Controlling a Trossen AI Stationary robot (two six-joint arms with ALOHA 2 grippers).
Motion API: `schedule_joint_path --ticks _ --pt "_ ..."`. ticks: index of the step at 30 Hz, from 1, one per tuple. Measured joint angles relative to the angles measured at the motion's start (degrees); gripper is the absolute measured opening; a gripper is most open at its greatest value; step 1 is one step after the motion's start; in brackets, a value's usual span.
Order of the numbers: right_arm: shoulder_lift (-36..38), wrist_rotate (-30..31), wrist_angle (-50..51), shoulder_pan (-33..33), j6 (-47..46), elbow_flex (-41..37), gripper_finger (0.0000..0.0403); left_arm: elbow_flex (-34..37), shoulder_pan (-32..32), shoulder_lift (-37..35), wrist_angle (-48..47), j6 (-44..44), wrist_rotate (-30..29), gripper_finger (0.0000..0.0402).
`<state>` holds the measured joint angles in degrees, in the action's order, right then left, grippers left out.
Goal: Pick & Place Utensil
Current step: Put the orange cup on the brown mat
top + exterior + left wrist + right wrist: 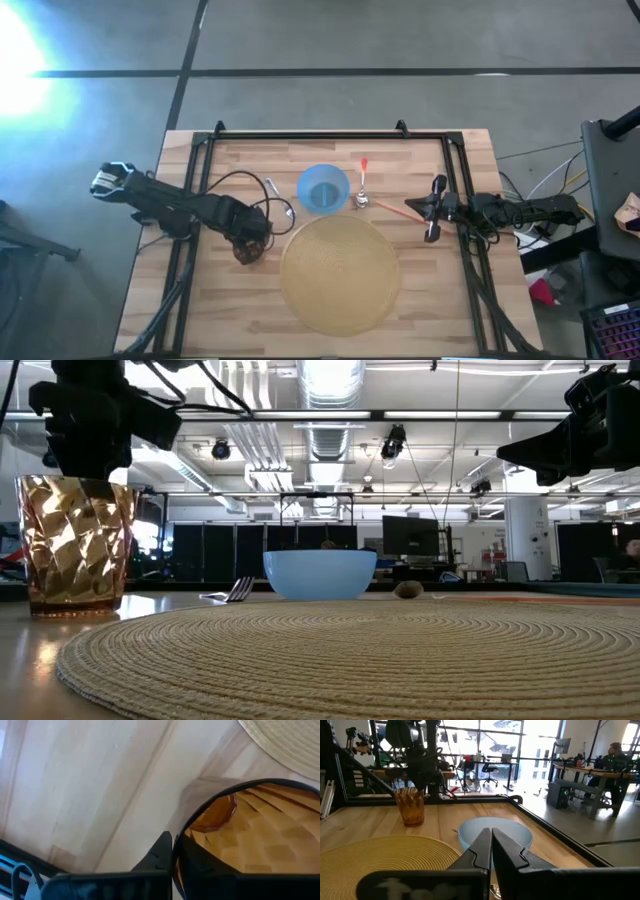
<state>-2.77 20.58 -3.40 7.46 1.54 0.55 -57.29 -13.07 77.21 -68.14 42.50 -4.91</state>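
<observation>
An amber faceted cup [75,545] stands upright on the wooden table, left of a round woven placemat [340,275]. My left gripper [250,245] points down over the cup and is shut on its rim. A silver fork [272,187] lies left of the blue bowl [323,187]. Right of the bowl lie a spoon-like utensil with an orange handle [385,207] and a small utensil with a red end [364,168]. My right gripper [491,847] waits shut and level at the table's right side, near the orange handle. My left gripper pinches the cup's wall at the rim [178,842], with one finger [160,855] outside and the other inside the cup. The fingers come from above, pointing down. The cup stays upright with its base [72,605] on the table.
Black frame rails [320,135] run along the table's far, left and right edges. Cables [235,185] trail over the table beside the left arm. Bare wood lies near the front edge on both sides of the placemat.
</observation>
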Motion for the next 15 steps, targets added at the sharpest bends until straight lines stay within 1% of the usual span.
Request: schedule_joint_path --ticks 6,15 --pt "-0.01 0.0 -0.02 0.0 0.0 0.0 0.0008 -1.5 0.25 -1.29 -0.26 0.0 -0.02 0.0005" --pt "-0.02 0.0 -0.02 0.0 0.0 -0.02 0.0008 -7.71 0.37 -1.39 1.93 -0.69 0.01 0.0003"
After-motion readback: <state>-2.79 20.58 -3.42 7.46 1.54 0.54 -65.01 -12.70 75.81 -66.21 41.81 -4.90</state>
